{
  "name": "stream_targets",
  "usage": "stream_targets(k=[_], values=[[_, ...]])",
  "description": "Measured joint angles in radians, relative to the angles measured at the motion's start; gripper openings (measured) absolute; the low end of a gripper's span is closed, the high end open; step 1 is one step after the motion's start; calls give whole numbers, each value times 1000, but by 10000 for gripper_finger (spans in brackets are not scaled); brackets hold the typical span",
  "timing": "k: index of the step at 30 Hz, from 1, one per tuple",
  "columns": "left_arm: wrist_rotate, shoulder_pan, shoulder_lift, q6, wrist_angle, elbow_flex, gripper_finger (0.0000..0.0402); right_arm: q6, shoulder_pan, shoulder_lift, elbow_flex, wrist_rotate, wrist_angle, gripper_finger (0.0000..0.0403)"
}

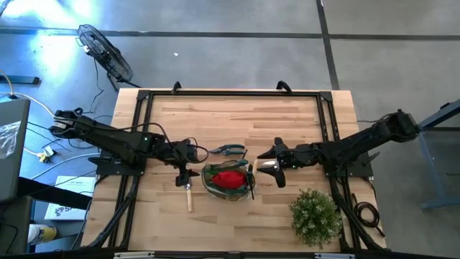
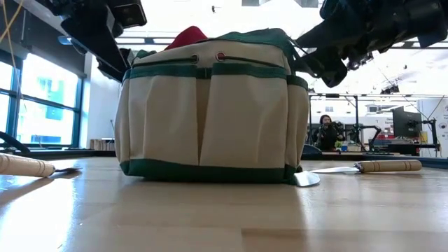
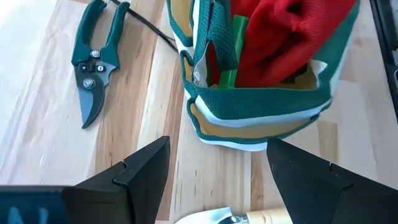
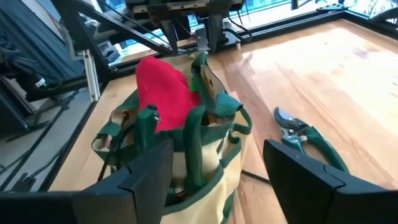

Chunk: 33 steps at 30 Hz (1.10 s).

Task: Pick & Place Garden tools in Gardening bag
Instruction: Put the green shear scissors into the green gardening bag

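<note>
The gardening bag [image 1: 230, 180] stands upright on the table's near middle, green and cream, with a red glove-like piece [image 1: 228, 178] inside it. Dark-handled pruning shears [image 1: 230, 150] lie flat just beyond the bag. One wooden-handled trowel [image 1: 188, 196] lies left of the bag. Another trowel [image 2: 364, 168] lies on the bag's right. My left gripper [image 3: 217, 162] hangs open above the left trowel's blade, clear of it. My right gripper [image 4: 217, 165] hovers open at the bag's right rim, nothing between its fingers.
A bushy green potted plant [image 1: 315, 216] stands at the near right corner. A black frame [image 1: 230, 93] runs along the table's far edge and both sides. Bare wood lies across the far half of the table [image 1: 237, 119].
</note>
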Motion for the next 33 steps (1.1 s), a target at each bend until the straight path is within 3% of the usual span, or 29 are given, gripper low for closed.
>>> stream_targets(k=[5,13,18,24,33], values=[[-11,0,-66,11,-45,12,260,27,-1,0,0,1,11,240],[-130,0,-155,24,-342,153,260,54,-17,0,0,59,80,240],[-250,0,-190,25,-498,172,260,122,-64,0,-1,77,115,240],[-389,1,-193,-139,-704,171,260,196,-128,0,-1,77,153,240],[-400,1,-191,-61,-716,171,260,199,-151,2,-1,77,258,240]])
